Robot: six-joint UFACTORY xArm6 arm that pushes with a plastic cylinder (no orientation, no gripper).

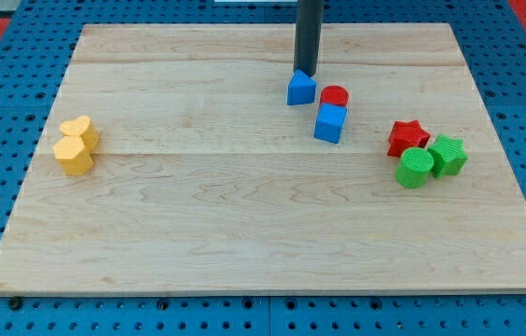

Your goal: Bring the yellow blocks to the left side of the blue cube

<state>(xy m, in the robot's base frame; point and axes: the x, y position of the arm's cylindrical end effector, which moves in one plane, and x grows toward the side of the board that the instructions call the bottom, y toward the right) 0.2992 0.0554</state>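
Two yellow blocks lie together at the view's left: a yellow heart [80, 132] and a yellow hexagon [73, 155] just below it, touching. The blue cube [330, 122] stands right of centre near the view's top. A blue triangular block [301, 88] lies just up and left of it, and a red cylinder [335, 95] sits right above the cube. My tip [306, 73] is at the top edge of the blue triangular block, far to the right of the yellow blocks.
A red star [407, 137], a green cylinder [415, 168] and a green block [448, 155] cluster at the view's right. The wooden board [244, 233] lies on a blue pegboard surface.
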